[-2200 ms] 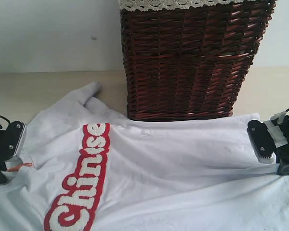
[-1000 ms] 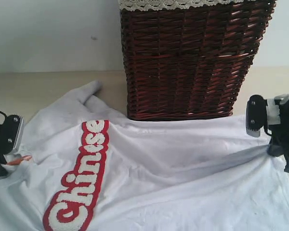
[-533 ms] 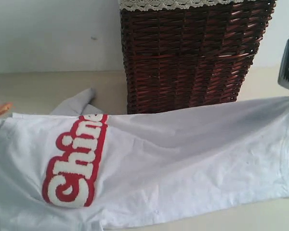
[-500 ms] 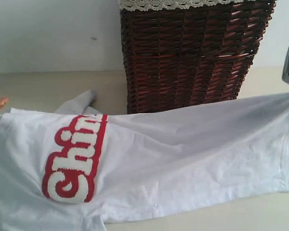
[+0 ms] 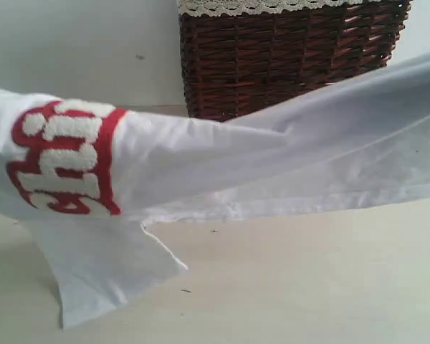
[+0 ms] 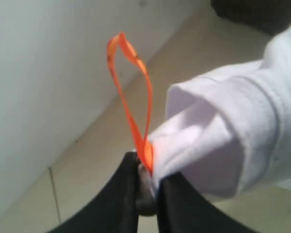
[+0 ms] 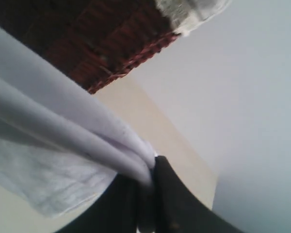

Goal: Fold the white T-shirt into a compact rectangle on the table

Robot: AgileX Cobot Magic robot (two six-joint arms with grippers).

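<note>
Now the white T-shirt (image 5: 272, 158) hangs stretched side to side above the table (image 5: 308, 287), one sleeve trailing onto it. The left gripper (image 6: 148, 175) and right gripper (image 7: 146, 183) each pinch an end, equally placed; lowering it flat looks next.

I see the desk (image 5: 308, 287): matte cream-beige, flat, with a few small dark specks (image 5: 213, 231) near mid-frame. A dark wicker basket (image 5: 287, 57) stands on it at the back, by the wall. One sleeve (image 5: 100, 272) of the white T-shirt (image 5: 272, 158) droops toward the desk at left; can't tell if it touches.
</note>
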